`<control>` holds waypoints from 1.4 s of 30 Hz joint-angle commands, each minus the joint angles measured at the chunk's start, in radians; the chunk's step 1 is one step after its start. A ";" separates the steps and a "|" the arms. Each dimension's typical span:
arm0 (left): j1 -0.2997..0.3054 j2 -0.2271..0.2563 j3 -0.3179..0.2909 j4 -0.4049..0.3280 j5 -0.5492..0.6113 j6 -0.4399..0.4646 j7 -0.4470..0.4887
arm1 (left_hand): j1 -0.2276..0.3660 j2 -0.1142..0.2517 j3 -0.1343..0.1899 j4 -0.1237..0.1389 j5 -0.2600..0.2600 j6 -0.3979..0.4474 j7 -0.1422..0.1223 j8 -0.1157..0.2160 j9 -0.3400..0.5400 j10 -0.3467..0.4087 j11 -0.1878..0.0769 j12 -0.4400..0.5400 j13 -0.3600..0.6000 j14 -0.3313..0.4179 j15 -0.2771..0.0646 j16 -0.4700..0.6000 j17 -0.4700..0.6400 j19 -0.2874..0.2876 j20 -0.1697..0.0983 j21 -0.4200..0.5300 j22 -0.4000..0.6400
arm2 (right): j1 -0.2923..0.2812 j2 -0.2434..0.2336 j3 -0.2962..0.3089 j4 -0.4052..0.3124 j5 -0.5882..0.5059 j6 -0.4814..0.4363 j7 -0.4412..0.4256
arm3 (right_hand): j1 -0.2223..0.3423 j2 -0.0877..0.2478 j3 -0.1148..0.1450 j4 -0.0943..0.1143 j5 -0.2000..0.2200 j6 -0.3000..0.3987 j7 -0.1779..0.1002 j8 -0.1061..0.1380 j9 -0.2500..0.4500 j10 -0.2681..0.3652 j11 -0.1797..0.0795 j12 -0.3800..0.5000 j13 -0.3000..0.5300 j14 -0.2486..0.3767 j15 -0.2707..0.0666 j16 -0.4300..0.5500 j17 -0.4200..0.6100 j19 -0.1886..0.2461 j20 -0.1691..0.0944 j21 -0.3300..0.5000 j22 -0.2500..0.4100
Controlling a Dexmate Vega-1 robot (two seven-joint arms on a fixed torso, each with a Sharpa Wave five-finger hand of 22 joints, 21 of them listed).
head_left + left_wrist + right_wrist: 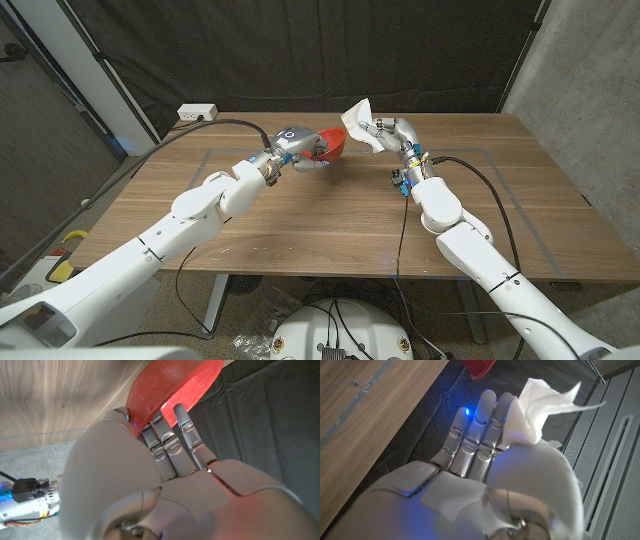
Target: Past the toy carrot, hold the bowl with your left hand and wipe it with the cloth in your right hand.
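Note:
A red bowl [331, 146] is held tilted above the far middle of the table, and my left hand [293, 147] grips its rim from the left. The left wrist view shows the fingers [170, 445] reaching inside the red bowl. My right hand [390, 134] is raised just to the right of the bowl and holds a white cloth [358, 122], whose loose corner sticks up towards the bowl. In the right wrist view the cloth [535, 407] is bunched between thumb and fingers, with an edge of the bowl [479, 367] beyond the fingertips.
A white power strip [197, 112] lies at the table's far left corner, with a cable running from it. Tape lines [210, 155] mark a rectangle on the wooden table [320, 225]. A dark curtain hangs behind.

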 commanded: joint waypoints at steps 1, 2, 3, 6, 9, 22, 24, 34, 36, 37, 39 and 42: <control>-0.006 0.034 0.016 -0.031 0.118 -0.002 -0.110 | 0.022 0.013 0.001 0.006 0.005 0.058 0.045 0.005 0.002 0.004 -0.008 0.000 0.004 0.012 0.001 -0.004 0.002 -0.005 -0.052 0.006 0.001 | 0.008 -0.023 -0.045 -0.055 -0.192 -0.127 -0.148 | 0.009 0.005 -0.006 0.003 -0.004 0.032 -0.037 -0.002 0.004 -0.001 -0.004 -0.009 0.003 -0.002 -0.066 -0.005 0.000 -0.007 -0.113 0.004 0.002; -0.006 0.035 0.016 -0.033 0.124 -0.001 -0.114 | 0.022 0.013 0.001 0.007 0.005 0.059 0.046 0.005 0.002 0.004 -0.008 -0.001 0.004 0.011 0.001 -0.004 0.002 -0.006 -0.052 0.005 0.001 | 0.011 -0.024 -0.051 -0.056 -0.212 -0.145 -0.156 | 0.009 0.004 -0.006 0.003 -0.004 0.033 -0.037 -0.003 0.004 0.000 -0.006 -0.009 0.002 -0.001 -0.066 -0.006 0.000 -0.006 -0.113 0.004 0.002; -0.005 0.034 0.015 -0.033 0.125 -0.002 -0.115 | 0.022 0.012 0.000 0.007 0.005 0.059 0.046 0.005 0.002 0.004 -0.008 0.000 0.005 0.011 0.001 -0.004 0.002 -0.006 -0.052 0.005 0.001 | 0.012 -0.024 -0.051 -0.057 -0.213 -0.147 -0.156 | 0.009 0.005 -0.007 0.003 -0.004 0.033 -0.039 -0.003 0.005 -0.001 -0.007 -0.010 0.004 -0.001 -0.066 -0.007 0.000 -0.007 -0.113 0.003 0.002; -0.011 0.039 0.021 -0.044 0.150 0.002 -0.150 | 0.023 0.013 0.000 0.008 0.006 0.059 0.046 0.004 0.002 0.003 -0.008 -0.002 0.005 0.011 0.001 -0.006 0.003 -0.007 -0.052 0.005 0.001 | 0.024 -0.026 -0.069 -0.060 -0.279 -0.215 -0.178 | 0.008 0.005 -0.008 0.004 -0.004 0.031 -0.041 -0.005 0.005 -0.002 -0.005 -0.014 0.004 -0.001 -0.066 -0.009 0.000 -0.007 -0.116 0.001 0.001; -0.013 0.041 0.022 -0.051 0.161 0.004 -0.179 | 0.024 0.012 -0.001 0.009 0.007 0.059 0.045 0.002 -0.001 0.004 -0.008 -0.002 0.007 0.012 0.001 -0.006 0.004 -0.006 -0.051 0.004 0.001 | 0.033 -0.029 -0.083 -0.062 -0.329 -0.270 -0.188 | 0.007 0.005 -0.009 0.005 -0.004 0.031 -0.042 -0.006 0.006 -0.002 -0.005 -0.016 0.004 -0.003 -0.066 -0.012 -0.001 -0.007 -0.117 0.000 0.000; -0.022 0.038 0.027 -0.064 0.185 0.021 -0.284 | 0.027 0.012 -0.002 0.013 0.009 0.059 0.045 -0.002 -0.002 0.006 -0.008 -0.007 0.005 0.013 0.001 -0.010 0.006 -0.010 -0.050 0.002 0.001 | 0.074 -0.016 -0.155 -0.039 -0.550 -0.491 -0.234 | 0.004 0.006 -0.012 0.008 -0.005 0.032 -0.047 -0.011 0.004 -0.004 -0.008 -0.024 0.006 0.000 -0.066 -0.018 0.001 -0.007 -0.121 -0.007 -0.001; -0.026 0.037 0.031 -0.064 0.196 0.023 -0.297 | 0.027 0.012 -0.003 0.013 0.009 0.061 0.044 -0.002 -0.002 0.006 -0.008 -0.008 0.004 0.013 0.001 -0.011 0.006 -0.009 -0.051 0.002 0.001 | 0.080 -0.009 -0.166 -0.031 -0.579 -0.523 -0.241 | 0.004 0.006 -0.012 0.008 -0.005 0.032 -0.047 -0.011 0.005 -0.003 -0.008 -0.026 0.006 -0.001 -0.067 -0.021 0.000 -0.007 -0.121 -0.009 -0.001; -0.030 0.030 0.042 -0.059 0.249 0.035 -0.322 | 0.030 0.011 -0.004 0.014 0.010 0.061 0.047 -0.005 -0.002 0.005 -0.008 -0.012 0.004 0.015 0.001 -0.014 0.007 -0.010 -0.051 0.002 0.001 | 0.119 0.007 -0.220 0.010 -0.709 -0.660 -0.228 | 0.002 0.006 -0.015 0.010 -0.006 0.033 -0.052 -0.013 0.004 -0.003 -0.014 -0.033 0.006 -0.001 -0.067 -0.028 0.002 -0.007 -0.123 -0.014 -0.001; -0.030 0.029 0.042 -0.057 0.255 0.035 -0.321 | 0.031 0.011 -0.005 0.015 0.010 0.061 0.046 -0.005 -0.002 0.006 -0.008 -0.011 0.005 0.015 0.001 -0.014 0.007 -0.010 -0.051 0.002 0.001 | 0.128 0.009 -0.231 0.023 -0.734 -0.684 -0.223 | 0.001 0.007 -0.016 0.011 -0.006 0.033 -0.054 -0.013 0.005 -0.004 -0.013 -0.035 0.005 -0.001 -0.067 -0.029 0.002 -0.008 -0.124 -0.015 0.000; -0.030 0.028 0.042 -0.056 0.256 0.035 -0.322 | 0.031 0.011 -0.005 0.015 0.010 0.060 0.047 -0.005 -0.001 0.006 -0.008 -0.011 0.005 0.015 0.001 -0.014 0.008 -0.010 -0.051 0.001 0.001 | 0.132 0.013 -0.235 0.030 -0.743 -0.697 -0.222 | 0.001 0.007 -0.016 0.011 -0.006 0.033 -0.055 -0.014 0.005 -0.004 -0.013 -0.035 0.006 0.000 -0.067 -0.028 0.003 -0.007 -0.124 -0.015 0.000; -0.029 0.028 0.043 -0.054 0.269 0.036 -0.318 | 0.031 0.012 -0.005 0.015 0.011 0.062 0.045 -0.006 -0.003 0.006 -0.008 -0.012 0.006 0.015 0.001 -0.015 0.008 -0.010 -0.051 0.001 0.001 | 0.143 0.015 -0.247 0.043 -0.769 -0.724 -0.213 | 0.000 0.006 -0.017 0.011 -0.006 0.033 -0.056 -0.014 0.005 -0.003 -0.014 -0.036 0.005 -0.001 -0.067 -0.030 0.003 -0.006 -0.125 -0.016 0.000; -0.030 0.028 0.047 -0.051 0.293 0.038 -0.316 | 0.032 0.012 -0.006 0.016 0.011 0.061 0.049 -0.006 -0.001 0.006 -0.008 -0.013 0.005 0.016 0.001 -0.016 0.008 -0.010 -0.051 0.001 0.001 | 0.154 0.025 -0.255 0.063 -0.788 -0.752 -0.206 | 0.000 0.007 -0.017 0.012 -0.006 0.033 -0.056 -0.015 0.004 -0.005 -0.016 -0.038 0.006 0.000 -0.067 -0.032 0.003 -0.007 -0.126 -0.018 0.000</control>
